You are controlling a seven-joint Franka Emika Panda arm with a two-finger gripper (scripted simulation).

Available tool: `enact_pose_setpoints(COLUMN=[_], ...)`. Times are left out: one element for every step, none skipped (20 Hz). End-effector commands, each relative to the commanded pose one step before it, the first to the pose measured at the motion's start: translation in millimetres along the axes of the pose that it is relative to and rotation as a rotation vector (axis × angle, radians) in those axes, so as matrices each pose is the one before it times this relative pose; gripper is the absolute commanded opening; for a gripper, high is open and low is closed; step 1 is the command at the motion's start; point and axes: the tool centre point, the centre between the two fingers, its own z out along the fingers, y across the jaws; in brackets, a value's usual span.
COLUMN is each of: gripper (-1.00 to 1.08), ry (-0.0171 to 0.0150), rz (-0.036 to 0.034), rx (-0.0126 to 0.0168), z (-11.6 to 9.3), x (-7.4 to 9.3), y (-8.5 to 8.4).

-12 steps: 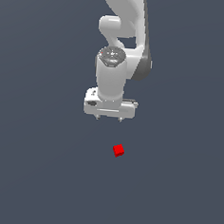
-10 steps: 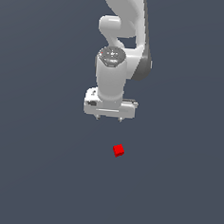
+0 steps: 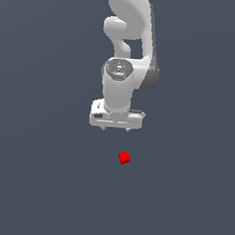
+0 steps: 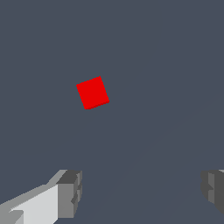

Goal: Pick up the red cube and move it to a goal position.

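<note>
Red cube (image 3: pixel 124 158): rests on the surface, rotated so that its edges run at an angle to the gripper body; nothing touches it. In the wrist view the red cube (image 4: pixel 92 92) lies ahead of the fingers, outside the gap between them.
Gripper (image 3: pixel 115 128): jaws spread wide, holding nothing. It points downward, apart from the red cube. Wrist view: gripper (image 4: pixel 142 192), with one finger (image 4: pixel 70 193) at each side of the picture.
Arm (image 3: pixel 128 50): white, with dark joint sections; it descends to the gripper from the upper edge of the exterior view.
Surface (image 3: pixel 39 183): plain, uniform dark blue-grey, without markings or seams around the red cube.
Room: no walls, edges or horizon can be made out; the same dark grey fills both views.
</note>
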Motion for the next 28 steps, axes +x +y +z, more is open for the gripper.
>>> enact_pose_setpoints(gripper=[1.00,1.00,1.00,1.00,1.00,1.00,1.00,1.00,1.00,1.00,1.00,1.00,1.00,1.00,1.00,1.00,1.00,1.00,1.00,1.00,1.00,1.00,1.00,1.00,1.00,1.00,1.00,-1.00], ry=[0.00138,0.00102,0.00110,0.00118,0.00126,0.00133,0.00139,0.00144,0.00145,0.00136,0.00127,0.00118,0.00109,0.00100,0.00092,0.00083,0.00075,0.00067,0.00059,0.00051,0.00044,0.00036,0.00029,0.00022,0.00016,0.00010,0.00003,0.00000], rz=[-0.02874,-0.01389,-0.01499,-0.01607,-0.01711,-0.01808,-0.01896,-0.01979,-0.01994,-0.01884,-0.01771,-0.01656,-0.01545,-0.01433,-0.01320,-0.01211,-0.01101,-0.00991,-0.00885,-0.00773,-0.00668,-0.00564,-0.00454,-0.00351,-0.00248,-0.00154,-0.00049,0.00000], rx=[0.00007,-0.00004,-0.00005,-0.00007,-0.00010,-0.00013,-0.00016,-0.00021,-0.00024,-0.00027,-0.00029,-0.00030,-0.00030,-0.00031,-0.00030,-0.00030,-0.00029,-0.00027,-0.00026,-0.00024,-0.00021,-0.00018,-0.00015,-0.00012,-0.00009,-0.00005,-0.00002,0.00000], z=[11.24,5.26,5.66,6.06,6.44,6.79,7.11,7.39,7.43,6.99,6.54,6.10,5.66,5.23,4.80,4.38,3.96,3.54,3.14,2.74,2.35,1.96,1.59,1.22,0.86,0.51,0.17,0.00], x=[6.46,3.28,3.54,3.81,4.06,4.30,4.52,4.73,4.78,4.54,4.28,4.02,3.76,3.50,3.24,2.99,2.73,2.48,2.22,1.96,1.70,1.44,1.17,0.90,0.64,0.40,0.13,0.00], y=[-3.20,-1.47,-1.61,-1.73,-1.83,-1.95,-2.04,-2.14,-2.16,-2.04,-1.92,-1.79,-1.67,-1.55,-1.42,-1.31,-1.19,-1.07,-0.97,-0.82,-0.72,-0.62,-0.48,-0.38,-0.26,-0.19,-0.05,0.00])
